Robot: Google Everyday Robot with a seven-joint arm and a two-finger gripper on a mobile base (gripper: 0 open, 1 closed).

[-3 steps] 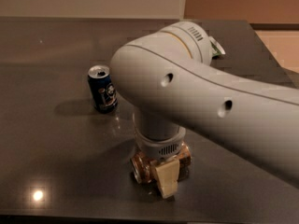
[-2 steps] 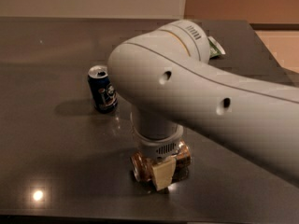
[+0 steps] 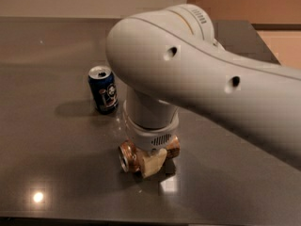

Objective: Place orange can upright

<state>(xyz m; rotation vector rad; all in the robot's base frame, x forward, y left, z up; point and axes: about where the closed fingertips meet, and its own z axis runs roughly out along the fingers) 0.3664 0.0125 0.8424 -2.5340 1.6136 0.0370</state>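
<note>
In the camera view a dark grey desk (image 3: pixel 56 164) fills most of the frame, with a pale wall along its far edge and a small bright glint of light on its surface at the near left. A big white arm (image 3: pixel 202 74) comes in from the right and bends down over the middle of the desk, ending in a grey wrist collar with a row of vent slots. Right beneath that collar sits the gripper (image 3: pixel 153 160), low down at desk level, a little nearer the camera than the desk's centre. The orange can (image 3: pixel 133 154) lies on its side under the wrist, its silver top pointing left and its copper body running off to the right behind the gripper. The jaws are closed on the can: one cream-coloured jaw lies flat across its near side, while the other is hidden behind it. Whether the can rests on the desk or is raised just off it cannot be told. A dark blue can (image 3: pixel 103 89) with a white label stands upright farther back and to the left, near the arm's wrist but apart from the orange can.
</note>
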